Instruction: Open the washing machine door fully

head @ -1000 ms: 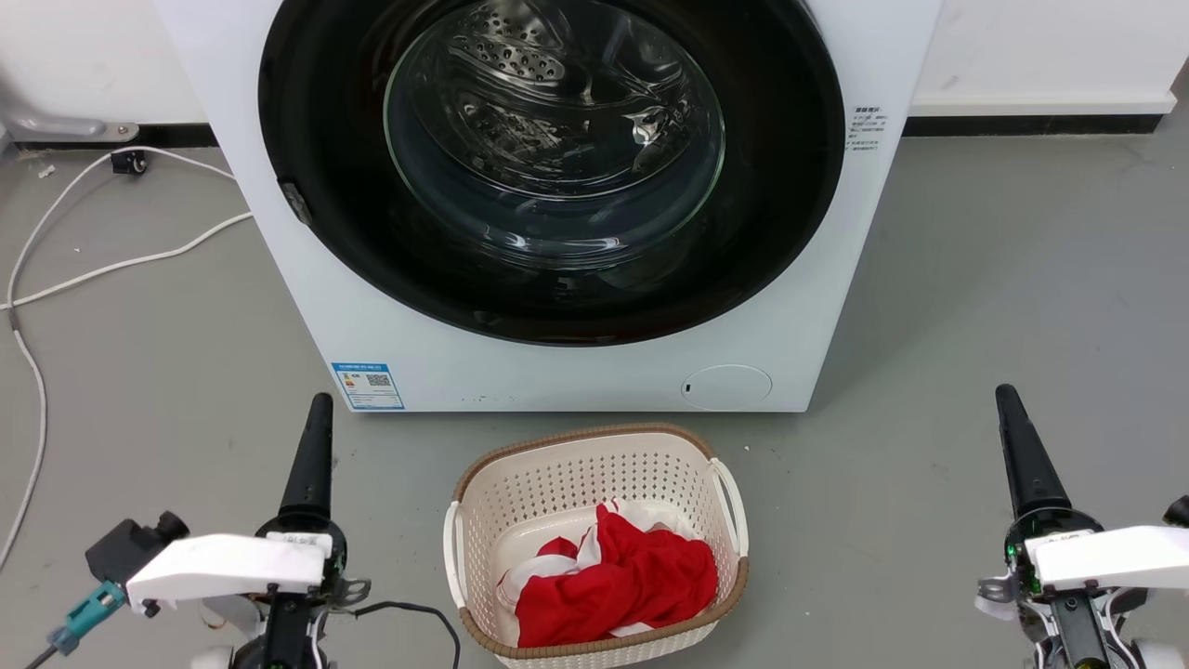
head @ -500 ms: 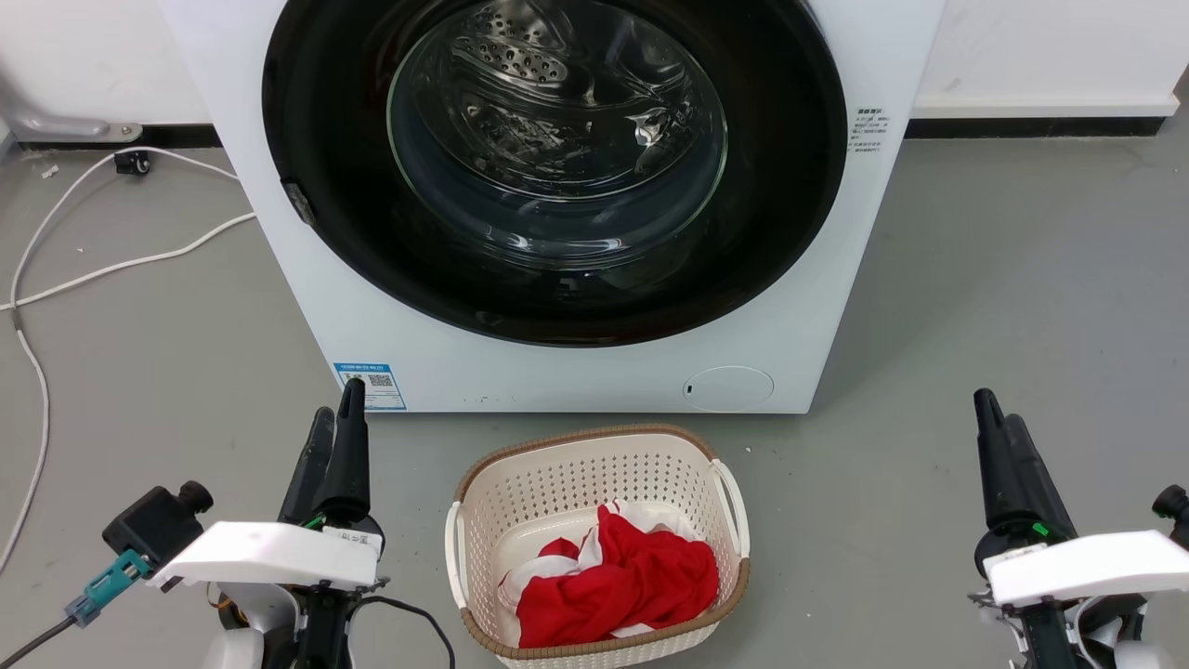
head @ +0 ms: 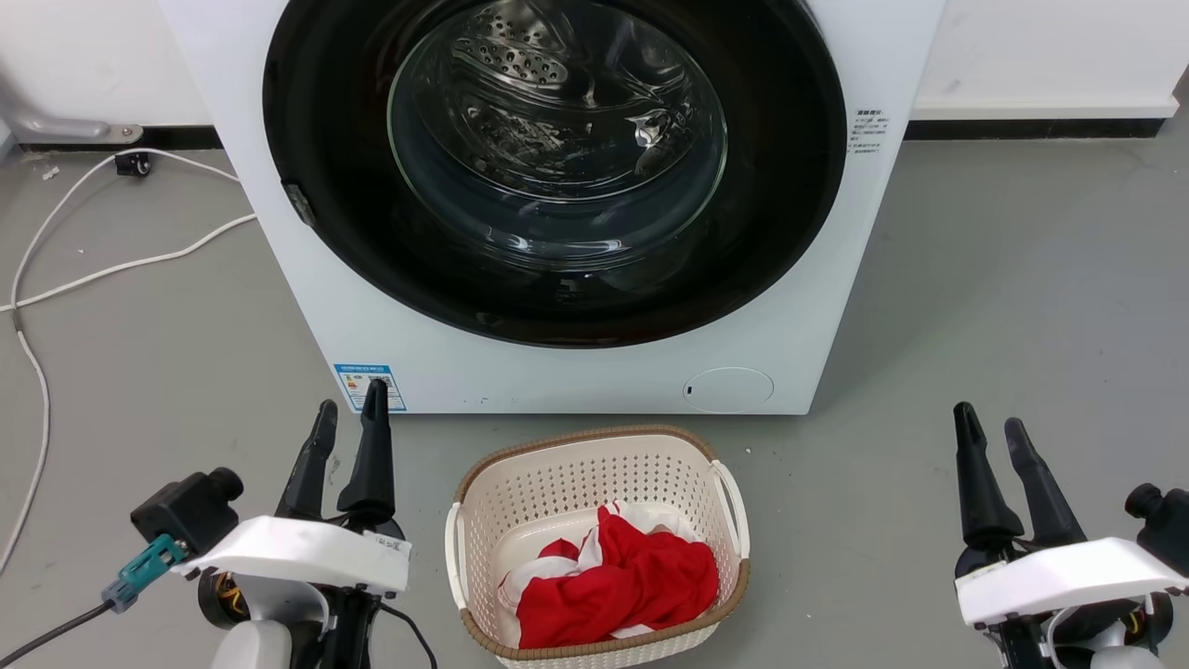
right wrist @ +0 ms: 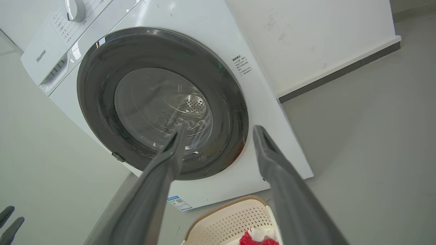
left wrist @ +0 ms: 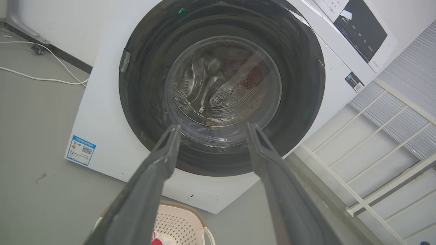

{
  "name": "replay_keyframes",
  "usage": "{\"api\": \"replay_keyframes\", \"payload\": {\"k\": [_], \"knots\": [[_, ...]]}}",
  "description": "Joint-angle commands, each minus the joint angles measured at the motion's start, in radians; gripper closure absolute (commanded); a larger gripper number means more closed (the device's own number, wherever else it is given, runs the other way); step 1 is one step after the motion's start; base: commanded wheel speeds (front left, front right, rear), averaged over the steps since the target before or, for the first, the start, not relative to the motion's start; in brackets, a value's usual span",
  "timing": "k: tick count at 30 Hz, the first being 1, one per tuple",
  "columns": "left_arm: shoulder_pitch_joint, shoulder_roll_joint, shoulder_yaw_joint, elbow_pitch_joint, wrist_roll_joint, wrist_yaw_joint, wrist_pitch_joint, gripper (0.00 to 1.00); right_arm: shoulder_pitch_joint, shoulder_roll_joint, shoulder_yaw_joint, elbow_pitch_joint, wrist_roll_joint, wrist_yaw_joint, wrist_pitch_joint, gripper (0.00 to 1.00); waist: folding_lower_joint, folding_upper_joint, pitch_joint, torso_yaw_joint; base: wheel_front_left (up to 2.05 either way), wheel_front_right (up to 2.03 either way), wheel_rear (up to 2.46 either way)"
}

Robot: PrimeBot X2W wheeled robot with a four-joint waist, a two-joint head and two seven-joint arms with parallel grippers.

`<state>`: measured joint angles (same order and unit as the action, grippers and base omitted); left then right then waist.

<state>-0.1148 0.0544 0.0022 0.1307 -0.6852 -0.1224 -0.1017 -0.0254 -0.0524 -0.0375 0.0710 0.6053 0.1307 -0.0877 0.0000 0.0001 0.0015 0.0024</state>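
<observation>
The washing machine door (head: pixel 771 186) is a glossy black ring around a bulging glass bowl, lying shut and flush on the white machine front (head: pixel 307 307). A small grey latch piece (head: pixel 295 203) sits on its left edge. My left gripper (head: pixel 351 400) hovers low above the floor, open and holding nothing, well short of the machine's lower left corner. My right gripper (head: pixel 986 418) is also open and holding nothing, out to the right of the machine. In the wrist views the door (left wrist: pixel 303 85) (right wrist: pixel 98 88) lies beyond the left gripper (left wrist: pixel 214 126) and the right gripper (right wrist: pixel 219 130).
A cream laundry basket (head: pixel 594 434) with red and white cloth stands on the floor between my arms, just before the machine. White cables (head: pixel 56 279) trail over the grey floor at the left. A small round white flap (head: pixel 727 388) sits low on the machine front.
Both grippers have turned at the wrist, so two spread fingers show where one dark spike did. The left gripper has shifted right and forward, the right one leftward.
</observation>
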Motion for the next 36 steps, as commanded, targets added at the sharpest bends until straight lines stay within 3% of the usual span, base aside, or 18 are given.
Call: {"api": "replay_keyframes", "payload": {"k": [1, 19, 36], "knots": [[-0.03, 0.009, -0.006, -0.009, 0.034, 0.002, -0.01, 0.0, -0.004, 0.0, 0.002, -0.015, -0.041, 0.0, -0.007, 0.0, 0.0, -0.0001, 0.0, 0.0, 0.0, 0.0, 0.0], [-0.042, 0.035, -0.064, 0.023, 0.262, 0.039, -0.06, 0.0, 0.016, 0.001, 0.013, -0.032, -0.275, 0.0, -0.013, 0.0, 0.0, -0.0001, -0.001, -0.001, 0.0, 0.0, 0.0], [-0.021, 0.048, -0.098, 0.019, 0.406, 0.084, -0.098, 0.0, 0.023, 0.002, 0.014, -0.024, -0.419, 0.0, -0.031, 0.0, 0.0, -0.0001, -0.003, 0.005, 0.0, 0.0, 0.0]]}}
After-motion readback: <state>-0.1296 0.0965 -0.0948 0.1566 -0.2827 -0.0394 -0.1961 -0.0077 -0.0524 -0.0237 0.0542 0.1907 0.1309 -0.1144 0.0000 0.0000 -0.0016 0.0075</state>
